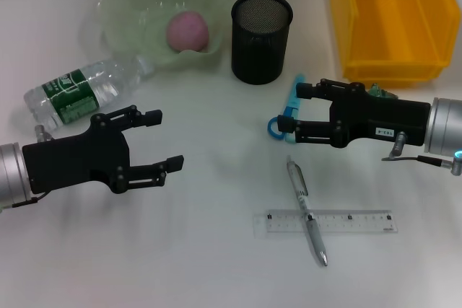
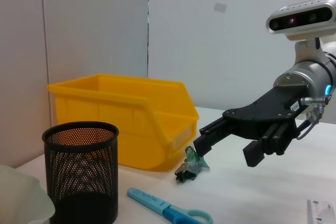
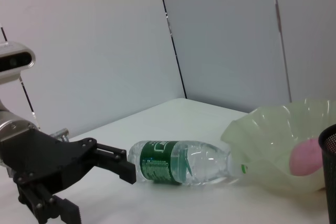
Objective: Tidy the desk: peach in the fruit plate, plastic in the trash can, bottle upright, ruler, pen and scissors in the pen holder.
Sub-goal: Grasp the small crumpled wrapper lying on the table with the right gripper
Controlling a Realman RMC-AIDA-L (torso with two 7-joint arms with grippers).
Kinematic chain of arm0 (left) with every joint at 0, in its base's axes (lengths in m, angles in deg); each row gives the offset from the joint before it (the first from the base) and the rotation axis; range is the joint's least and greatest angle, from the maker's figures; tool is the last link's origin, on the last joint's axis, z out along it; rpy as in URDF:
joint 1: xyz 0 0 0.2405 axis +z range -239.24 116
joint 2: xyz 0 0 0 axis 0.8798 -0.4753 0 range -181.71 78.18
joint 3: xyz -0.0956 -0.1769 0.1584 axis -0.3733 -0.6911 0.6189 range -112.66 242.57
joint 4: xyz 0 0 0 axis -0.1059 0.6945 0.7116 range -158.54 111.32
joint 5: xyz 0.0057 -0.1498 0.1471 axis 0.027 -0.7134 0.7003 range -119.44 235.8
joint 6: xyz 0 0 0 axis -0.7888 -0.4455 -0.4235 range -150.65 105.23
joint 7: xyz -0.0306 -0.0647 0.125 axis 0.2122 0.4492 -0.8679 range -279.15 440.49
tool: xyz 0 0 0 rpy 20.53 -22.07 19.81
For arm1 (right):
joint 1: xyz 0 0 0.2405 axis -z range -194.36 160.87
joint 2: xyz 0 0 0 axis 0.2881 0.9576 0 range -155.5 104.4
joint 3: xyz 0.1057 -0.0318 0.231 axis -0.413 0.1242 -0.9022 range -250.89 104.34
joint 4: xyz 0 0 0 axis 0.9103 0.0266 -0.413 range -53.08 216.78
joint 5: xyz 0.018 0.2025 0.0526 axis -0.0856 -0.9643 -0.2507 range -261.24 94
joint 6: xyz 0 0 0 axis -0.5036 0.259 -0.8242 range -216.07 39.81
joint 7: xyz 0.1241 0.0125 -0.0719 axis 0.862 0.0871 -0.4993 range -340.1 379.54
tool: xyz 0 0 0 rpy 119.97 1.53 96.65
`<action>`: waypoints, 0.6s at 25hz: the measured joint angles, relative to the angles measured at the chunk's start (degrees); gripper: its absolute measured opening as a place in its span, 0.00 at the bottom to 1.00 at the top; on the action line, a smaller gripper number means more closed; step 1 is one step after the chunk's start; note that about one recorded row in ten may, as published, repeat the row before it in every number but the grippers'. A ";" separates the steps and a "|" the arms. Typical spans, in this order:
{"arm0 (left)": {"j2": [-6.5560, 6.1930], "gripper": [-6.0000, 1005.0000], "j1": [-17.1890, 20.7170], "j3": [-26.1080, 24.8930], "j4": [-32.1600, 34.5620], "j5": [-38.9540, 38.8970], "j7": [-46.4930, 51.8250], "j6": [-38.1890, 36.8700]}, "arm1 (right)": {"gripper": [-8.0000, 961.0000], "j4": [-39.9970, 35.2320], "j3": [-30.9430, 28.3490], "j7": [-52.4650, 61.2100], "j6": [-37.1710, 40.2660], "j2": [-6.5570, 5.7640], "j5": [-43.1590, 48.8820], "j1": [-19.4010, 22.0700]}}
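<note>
- Desk (image 1: 216,265): flat matte white top, plain white wall panels behind.
- Fruit plate (image 1: 130,5): translucent pale green, wavy scalloped rim, upper left of the head view. Peach (image 1: 188,31), round and pink, already sits inside it.
- Bottle (image 1: 86,91): clear ribbed plastic, green label, lying on its side at left; its neck end touches or tucks under the plate rim, can't tell which.
- Pen holder (image 1: 261,37): black metal mesh cylinder, upright, top centre, just right of the plate.
- Trash can (image 1: 393,23): glossy yellow plastic bin with an open sloped front, upper right.
- Plastic (image 2: 190,167): small crumpled green-and-dark scrap on the desk in front of the bin; in the head view mostly hidden behind the right arm.
- Scissors (image 1: 287,110): light blue handles and sheath, lying flat centre-right, under the right fingertips.
- Pen (image 1: 306,208): silver, slim, lower right of centre, lying diagonally across the ruler (image 1: 330,221), a clear plastic strip with dark marks.
- Left gripper (image 1: 167,140): black, jaws spread wide, nothing in them, lower left, just below the bottle.
- Right gripper (image 1: 295,110): black, jaws apart, empty, hovering over the scissors at centre right.
- Room: bare desk between the two grippers and along the bottom edge left of the ruler; bin and holder crowd the top right.
</note>
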 joint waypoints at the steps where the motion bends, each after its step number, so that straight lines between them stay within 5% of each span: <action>1: 0.00 0.84 0.00 0.00 0.00 0.00 0.00 0.00 | 0.73 0.00 0.00 0.00 0.00 0.00 0.00 0.00; 15: 0.65 0.84 -0.11 -0.12 -0.16 0.71 0.32 0.00 | 0.73 0.87 0.09 -0.15 -0.03 0.00 0.00 0.08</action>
